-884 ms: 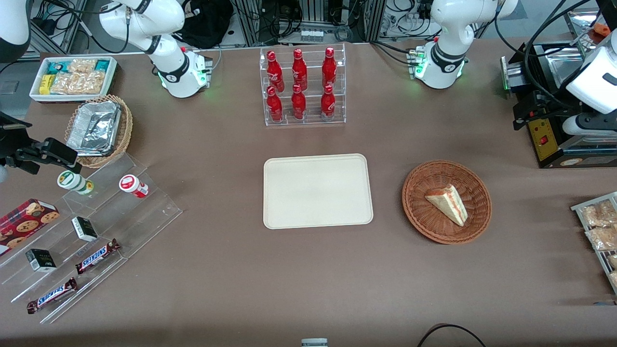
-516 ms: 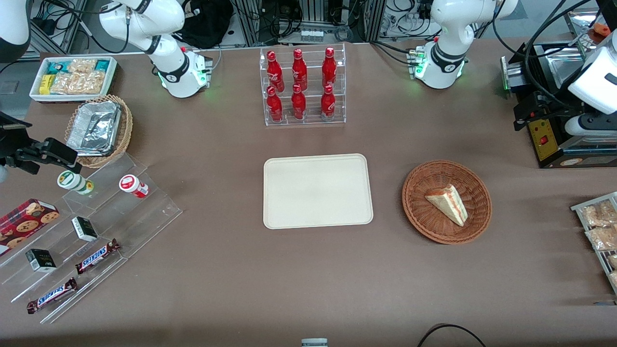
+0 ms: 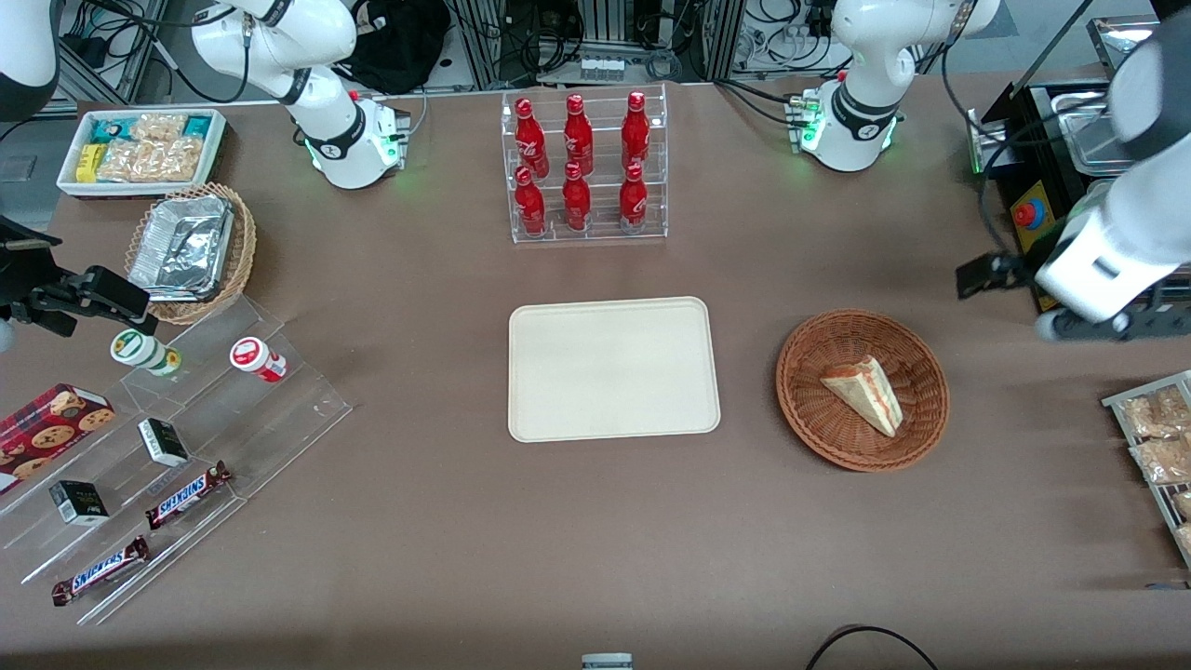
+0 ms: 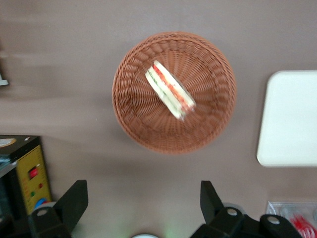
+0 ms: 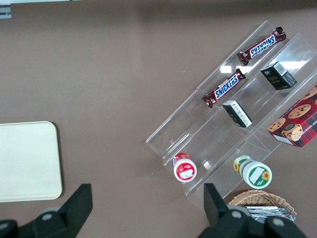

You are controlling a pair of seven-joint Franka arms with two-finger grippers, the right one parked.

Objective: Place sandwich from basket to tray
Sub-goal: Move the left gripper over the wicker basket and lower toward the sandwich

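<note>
One sandwich (image 3: 863,393) is seen lying in the round basket (image 3: 811,421) at the right of the front view, with the bare tray (image 3: 613,368) in the middle. The gripper (image 3: 1056,326) is held up near the right edge, farther from the camera than the basket, not over it yet.

In the left wrist view, the gripper (image 4: 141,208) is spread wide and holds nothing. The sandwich (image 4: 170,95) should be straddled across its thin sides and squeezed softly.
</note>
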